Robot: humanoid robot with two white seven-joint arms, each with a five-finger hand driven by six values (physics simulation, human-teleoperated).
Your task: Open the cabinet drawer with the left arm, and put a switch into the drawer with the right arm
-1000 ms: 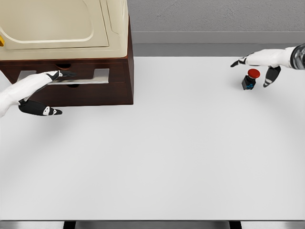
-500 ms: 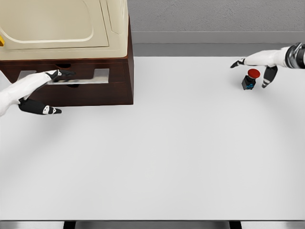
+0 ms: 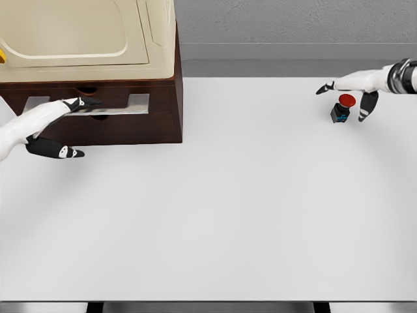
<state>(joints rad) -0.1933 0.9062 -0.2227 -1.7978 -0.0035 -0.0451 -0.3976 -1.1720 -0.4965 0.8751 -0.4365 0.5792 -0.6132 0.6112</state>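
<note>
The left hand (image 3: pixel 55 124) reaches in from the near left with its fingers extended; the black fingertips (image 3: pixel 88 102) lie at the drawer (image 3: pixel 98 104) front, at the light grey handle, while the thumb hangs apart below, and whether the handle is actually gripped cannot be told. The drawer sits in the dark brown cabinet (image 3: pixel 156 111) at the far left of the white tabletop (image 3: pixel 221 208), and a cream-coloured appliance (image 3: pixel 85 32) rests on top of the cabinet. The right hand (image 3: pixel 358 88) enters from the far right, fingers spread and holding nothing, one finger pointing left and another hanging down just right of the switch (image 3: pixel 342 107). The switch, a dark body with a red button, stands upright on the tabletop at the far right, well apart from the cabinet.
</note>
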